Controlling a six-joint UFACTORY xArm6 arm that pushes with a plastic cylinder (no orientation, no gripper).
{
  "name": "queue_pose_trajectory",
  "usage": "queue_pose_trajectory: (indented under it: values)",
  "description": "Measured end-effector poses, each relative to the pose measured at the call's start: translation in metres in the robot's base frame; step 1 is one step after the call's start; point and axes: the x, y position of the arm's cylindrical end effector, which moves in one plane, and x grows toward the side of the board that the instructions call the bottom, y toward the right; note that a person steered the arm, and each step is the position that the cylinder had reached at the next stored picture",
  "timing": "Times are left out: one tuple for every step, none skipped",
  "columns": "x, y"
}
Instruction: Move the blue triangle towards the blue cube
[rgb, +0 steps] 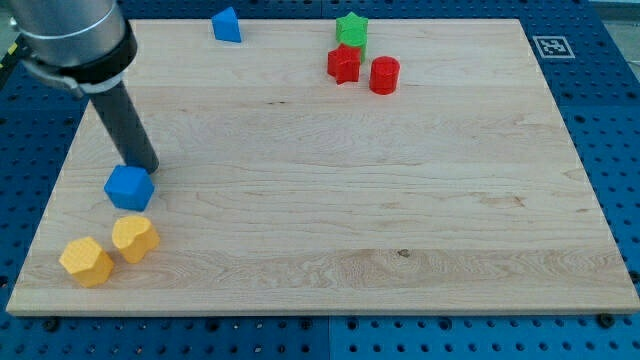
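**Booth:** Where's your arm right now?

**Me:** Upper left of the frame. My grey wrist housing fills that corner, and the dark rod slants down from it toward the lower right. My tip is down at the wooden surface, on its left side.

**Booth:** And the end effector, open or closed?

**Me:** Neither applies. It's a plain rod with nothing to open, and it has hold of nothing. The tip sits just at the upper right corner of the blue cube; whether it actually touches, I cannot tell from this angle.

**Booth:** The blue triangle?

**Me:** Well apart from my tip. The blue triangle is near the top edge of the frame, left of centre, up and to the right of the rod. Open wood lies between it and the blue cube.

**Booth:** What else is on there?

**Me:** Below the blue cube, in the lower left, two yellow-orange blocks: one close under the cube, the other beside it toward the corner. Their shapes are hard to make out. Top centre-right there's a cluster: a green star, a red star touching it from below, and a red cylinder just right of the red star.
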Motion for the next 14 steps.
queue_pose_trajectory:
  values:
    - [0.023, -0.001]
    - [0.027, -0.001]
    - [0.017, -0.004]
    - [-0.03, -0.007]
    - [-0.096, -0.007]
    - [-0.167, -0.007]
    - [-0.233, -0.007]
    - [-0.281, -0.006]
    - [-0.281, -0.005]
    - [-0.281, 0.001]
    - [-0.282, 0.025]
    - [-0.283, 0.053]
    - [-0.282, 0.068]
    - [-0.282, 0.077]
